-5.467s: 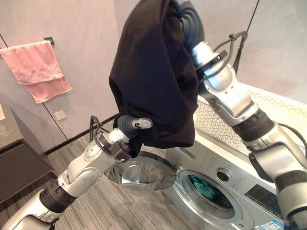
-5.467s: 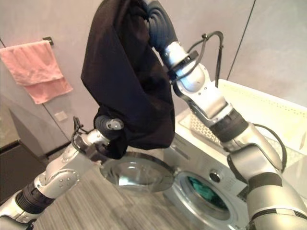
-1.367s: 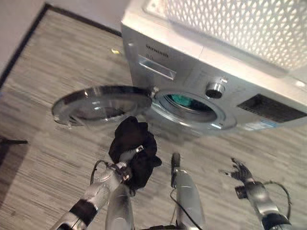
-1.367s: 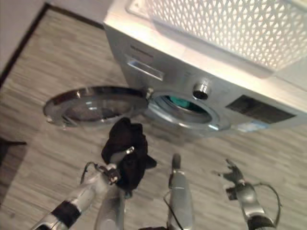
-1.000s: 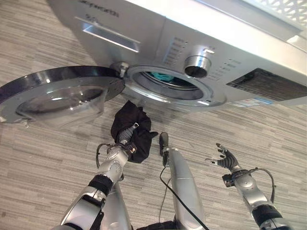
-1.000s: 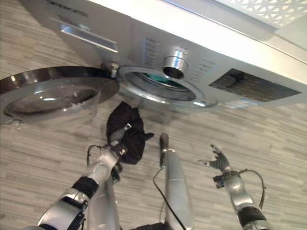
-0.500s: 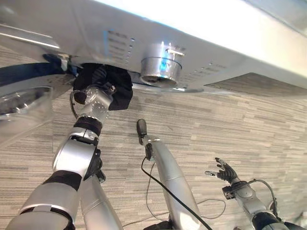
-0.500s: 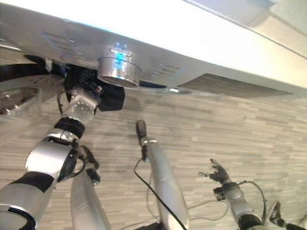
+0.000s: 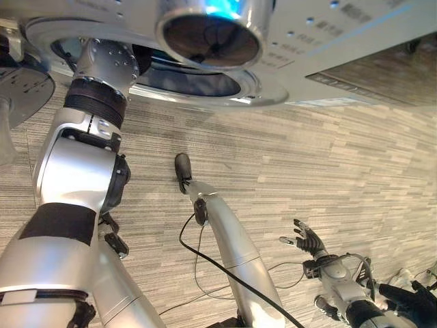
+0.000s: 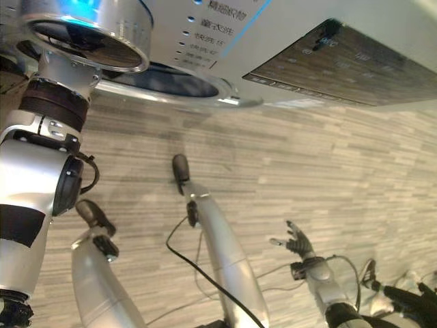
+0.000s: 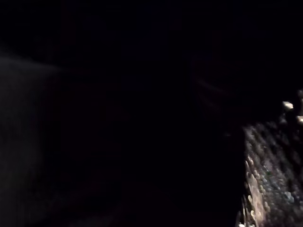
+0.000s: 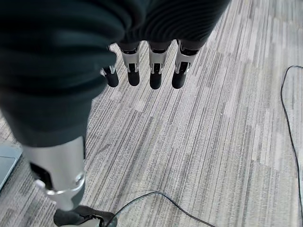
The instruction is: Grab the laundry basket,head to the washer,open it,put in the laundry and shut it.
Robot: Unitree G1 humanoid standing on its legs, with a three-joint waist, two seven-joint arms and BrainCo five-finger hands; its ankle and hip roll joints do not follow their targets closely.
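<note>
left arm (image 9: pixel 82 157) reaches at 12 o'clock into drum (image 9: pixel 184 78) | its hand hidden inside, grasp unreadable | right hand (image 12: pixel 147 71) at 5 o'clock, fingers straight, empty

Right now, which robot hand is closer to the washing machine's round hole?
Left. The left arm reaches up into the washer opening, its hand hidden inside. The right hand hangs low over the wood-look floor, far from the opening, fingers spread.

One washer (image 9: pixel 328 41), close overhead; one round dial (image 9: pixel 208 27) on its front; one open door (image 9: pixel 20 89) beside the drum opening (image 9: pixel 184 78), under the dial; one display panel (image 10: pixel 334 65) beside the dial.
</note>
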